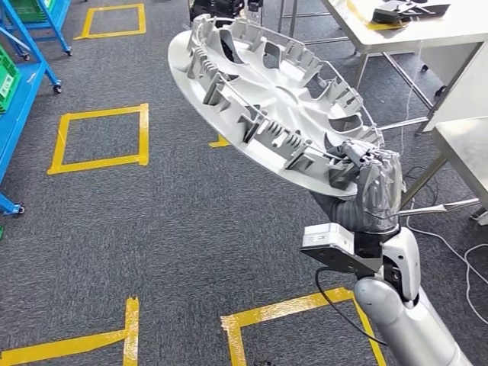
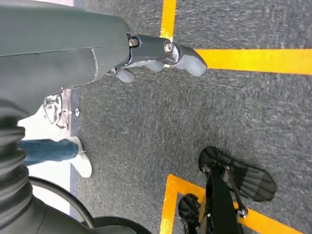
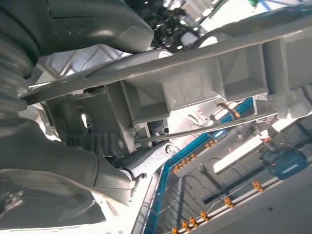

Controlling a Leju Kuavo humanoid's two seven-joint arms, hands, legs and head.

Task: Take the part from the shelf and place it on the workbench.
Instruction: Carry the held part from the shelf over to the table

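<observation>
Currently right robot hand (image 1: 368, 171) grips part (image 1: 271, 99) rim.

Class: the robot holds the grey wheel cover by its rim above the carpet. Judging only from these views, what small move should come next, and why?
Probably carry it on toward the white workbench ahead on the right. The right hand grips the grey wheel cover at its rim, tilted above the carpet, so it is off the shelf but not yet set down. The left hand hangs over the floor holding nothing.

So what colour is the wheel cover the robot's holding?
Light silver-grey all over, ribs included; the wheel cover shows best in the head view, gripped by the right hand.
</observation>
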